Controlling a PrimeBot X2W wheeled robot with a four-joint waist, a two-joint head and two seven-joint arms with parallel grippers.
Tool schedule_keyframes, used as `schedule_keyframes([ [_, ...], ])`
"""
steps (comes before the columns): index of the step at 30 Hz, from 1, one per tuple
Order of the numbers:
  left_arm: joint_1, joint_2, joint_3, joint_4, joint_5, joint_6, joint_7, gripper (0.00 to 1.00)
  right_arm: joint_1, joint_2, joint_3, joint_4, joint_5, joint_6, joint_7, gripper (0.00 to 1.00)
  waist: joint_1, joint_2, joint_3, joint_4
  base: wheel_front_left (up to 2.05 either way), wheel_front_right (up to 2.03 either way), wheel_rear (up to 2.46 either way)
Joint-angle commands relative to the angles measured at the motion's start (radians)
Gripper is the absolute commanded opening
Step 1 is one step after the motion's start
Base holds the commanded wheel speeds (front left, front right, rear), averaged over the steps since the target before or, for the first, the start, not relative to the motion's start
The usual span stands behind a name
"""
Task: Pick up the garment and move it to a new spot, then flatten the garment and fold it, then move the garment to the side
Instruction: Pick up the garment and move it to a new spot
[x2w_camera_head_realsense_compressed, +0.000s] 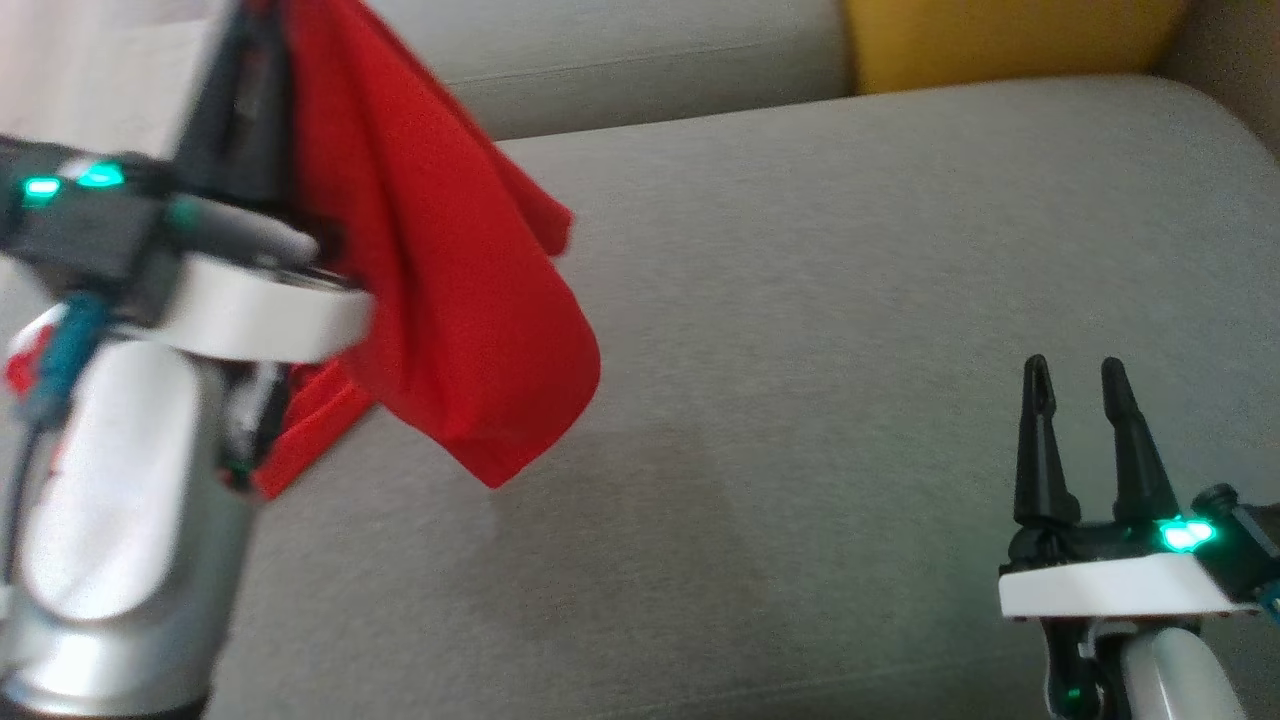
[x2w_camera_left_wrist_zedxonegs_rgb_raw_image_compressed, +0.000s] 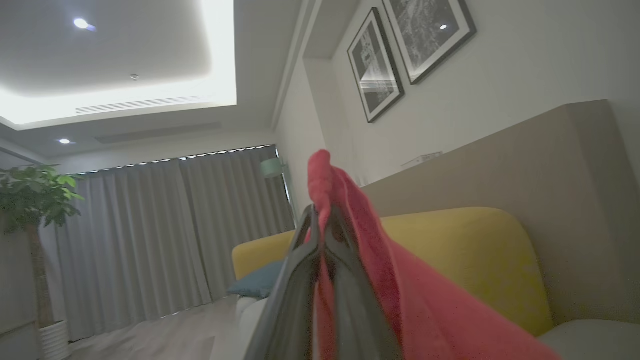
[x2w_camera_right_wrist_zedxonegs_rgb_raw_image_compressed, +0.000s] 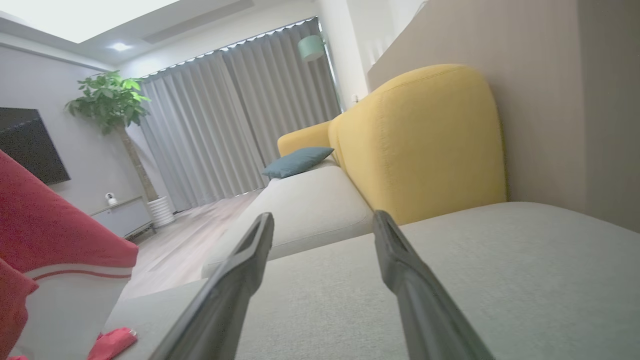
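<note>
Garment (x2w_camera_head_realsense_compressed: 440, 250) is hanging bunched above the sofa seat (x2w_camera_head_realsense_compressed: 850, 350), left tool (x2w_camera_left_wrist_zedxonegs_rgb_raw_image_compressed: 324, 214) clamping its top. Right tool (x2w_camera_head_realsense_compressed: 1075, 372) is sitting wide open, empty. Looks like step 1, the carry; next is needing a lower onto bare seat, then release.

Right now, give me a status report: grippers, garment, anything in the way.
Left gripper shut on garment, which hangs over the sofa. Right gripper open, holding nothing. No obstacle seen on the sofa.
</note>
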Motion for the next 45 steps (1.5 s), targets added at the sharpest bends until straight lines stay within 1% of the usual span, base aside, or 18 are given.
schedule_keyframes([
  [1, -0.051, 0.013, 0.017, -0.024, 0.006, -0.006, 0.014, 0.0, -0.026, -0.008, 0.03, -0.043, 0.008, 0.008, -0.011, 1.0, 0.0, -0.0001, 0.009, -0.071, 0.0, 0.0, 0.0],
  [7, -0.082, -0.052, -0.087, 0.059, 0.018, -0.035, 0.063, 0.0, -0.049, -0.008, 0.067, -0.067, 0.025, 0.008, -0.011, 1.0, 0.0, -0.0001, 0.051, -0.203, 0.0, 0.0, 0.0],
  [8, -0.082, -0.052, -0.087, 0.059, 0.018, -0.035, 0.063, 0.0, -0.049, -0.008, 0.067, -0.067, 0.025, 0.008, -0.011, 1.0, 0.0, -0.0001, 0.051, -0.203, 0.0, 0.0, 0.0],
  [9, -0.092, -0.064, -0.104, 0.082, 0.02, -0.041, 0.068, 0.0, -0.054, -0.008, 0.072, -0.072, 0.029, 0.008, -0.011, 1.0, 0.0, -0.0001, 0.061, -0.224, 0.0, 0.0, 0.0],
  [13, -0.148, -0.103, -0.162, 0.191, 0.03, -0.068, 0.083, 0.0, -0.082, -0.008, 0.102, -0.093, 0.056, 0.008, -0.011, 1.0, 0.0, -0.0001, 0.116, -0.318, 0.0, 0.0, 0.0],
  [17, -0.223, -0.125, -0.198, 0.345, 0.022, -0.099, 0.1, 0.0, -0.111, -0.008, 0.134, -0.109, 0.095, 0.008, -0.011, 1.0, 0.0, -0.0001, 0.172, -0.399, 0.0, 0.0, 0.0],
  [18, -0.244, -0.124, -0.209, 0.389, 0.025, -0.105, 0.108, 0.29, -0.115, -0.008, 0.141, -0.111, 0.105, 0.008, -0.011, 1.0, 0.0, -0.0001, 0.182, -0.416, 0.0, 0.0, 0.0],
  [19, -0.265, -0.127, -0.217, 0.428, 0.024, -0.111, 0.108, 0.74, -0.118, -0.008, 0.147, -0.112, 0.114, 0.008, -0.011, 1.0, 0.0, -0.0001, 0.192, -0.43, 0.0, 0.0, 0.0],
  [20, -0.285, -0.133, -0.219, 0.465, 0.017, -0.114, 0.104, 1.0, -0.12, -0.008, 0.152, -0.113, 0.122, 0.008, -0.011, 1.0, 0.0, -0.0001, 0.2, -0.441, 0.0, 0.0, 0.0],
  [22, -0.325, -0.133, -0.228, 0.53, 0.02, -0.119, 0.095, 1.0, -0.121, -0.008, 0.16, -0.116, 0.135, 0.008, -0.011, 1.0, 0.0, -0.0001, 0.212, -0.455, 0.0, 0.0, 0.0],
  [25, -0.37, -0.14, -0.219, 0.603, 0.013, -0.117, 0.06, 1.0, -0.117, -0.008, 0.162, -0.118, 0.143, 0.008, -0.011, 1.0, 0.0, -0.0001, 0.218, -0.457, 0.0, 0.0, 0.0],
  [30, -0.4, -0.149, -0.213, 0.666, 0.007, -0.113, 0.016, 1.0, -0.113, -0.008, 0.144, -0.114, 0.136, 0.008, -0.011, 1.0, 0.0, -0.0001, 0.21, -0.405, 0.0, 0.0, 0.0],
  [34, -0.392, -0.144, -0.19, 0.67, -0.01, -0.1, -0.003, 1.0, -0.115, -0.008, 0.125, -0.108, 0.115, 0.008, -0.011, 1.0, 0.0, -0.0001, 0.191, -0.336, 0.0, 0.0, 0.0],
  [38, -0.345, -0.135, -0.154, 0.635, -0.037, -0.086, -0.009, 1.0, -0.111, -0.008, 0.105, -0.095, 0.081, 0.008, -0.011, 1.0, 0.0, -0.0001, 0.161, -0.251, 0.0, 0.0, 0.0],
  [39, -0.304, -0.127, -0.128, 0.59, -0.051, -0.075, -0.009, 1.0, -0.107, -0.008, 0.092, -0.089, 0.063, 0.008, -0.011, 1.0, 0.0, -0.0001, 0.145, -0.207, 0.0, 0.0, 0.0],
  [42, -0.218, -0.116, -0.087, 0.517, -0.068, -0.057, -0.01, 1.0, -0.097, -0.008, 0.07, -0.079, 0.033, 0.008, -0.011, 1.0, 0.0, -0.0001, 0.119, -0.137, 0.0, 0.0, 0.0],
  [45, -0.117, -0.116, -0.044, 0.447, -0.092, -0.044, -0.01, 1.0, -0.088, -0.008, 0.055, -0.069, 0.002, 0.008, -0.011, 1.0, 0.0, -0.0001, 0.096, -0.071, 0.0, 0.0, 0.0],
])
